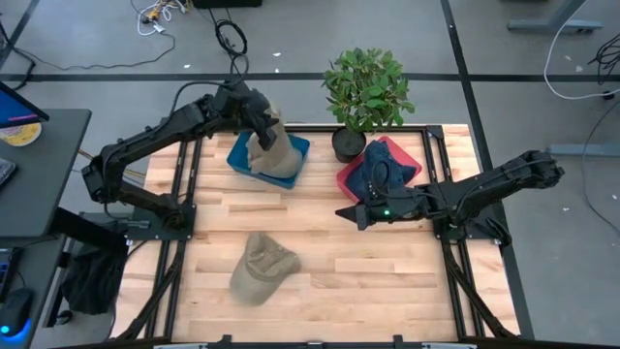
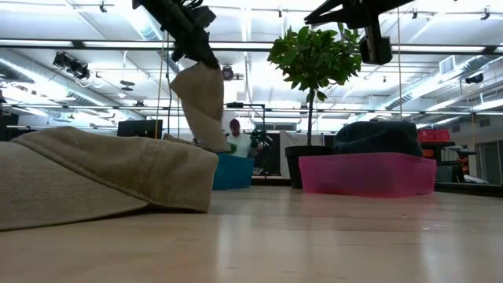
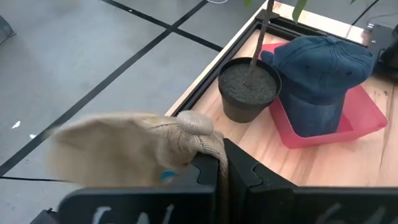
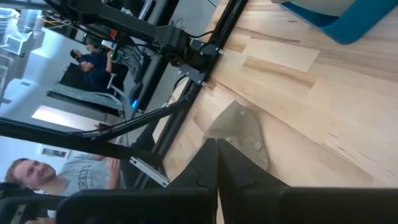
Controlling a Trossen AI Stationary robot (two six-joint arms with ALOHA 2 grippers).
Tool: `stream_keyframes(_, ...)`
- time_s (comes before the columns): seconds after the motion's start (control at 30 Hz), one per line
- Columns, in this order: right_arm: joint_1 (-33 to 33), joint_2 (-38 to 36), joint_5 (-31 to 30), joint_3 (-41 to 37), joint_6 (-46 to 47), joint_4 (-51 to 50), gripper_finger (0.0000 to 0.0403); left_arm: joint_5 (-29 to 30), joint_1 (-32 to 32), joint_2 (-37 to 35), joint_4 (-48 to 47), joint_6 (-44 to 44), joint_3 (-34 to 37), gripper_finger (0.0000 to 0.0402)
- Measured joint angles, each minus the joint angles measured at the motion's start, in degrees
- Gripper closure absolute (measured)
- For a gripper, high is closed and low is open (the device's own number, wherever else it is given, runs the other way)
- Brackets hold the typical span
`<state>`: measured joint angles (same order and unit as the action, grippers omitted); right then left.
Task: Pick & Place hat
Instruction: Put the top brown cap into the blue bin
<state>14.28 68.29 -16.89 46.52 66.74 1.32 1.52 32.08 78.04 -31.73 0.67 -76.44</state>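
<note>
High view: your left gripper is clamped on a tan hat hanging above the blue bin; the bin's inside is mostly hidden under it. A second tan hat lies on the table well clear of that bin. The right gripper, pinched shut and empty, hovers beside the red bin holding the navy hat. Low view: the near hat is cut off and leaves the blue bin's base visible. Left wrist view: fingers pinch fabric, blurred. Right wrist view: closed tips in front of the tan hat on the table.
</note>
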Motion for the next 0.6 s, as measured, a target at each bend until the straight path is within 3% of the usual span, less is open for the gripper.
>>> stream_keyframes(0.3, 0.0, 0.0, 1.5, 0.0, -1.9, 0.0, 0.0401, 0.4, -1.5, 1.1, 0.2, 2.6, 0.0, 0.0396)
stream_keyframes(0.6, 0.0, 0.0, 4.0, 0.0, -4.5, 0.4, 0.0401, 7.9, -3.5, 2.8, -1.4, 2.8, 0.1, 0.0396)
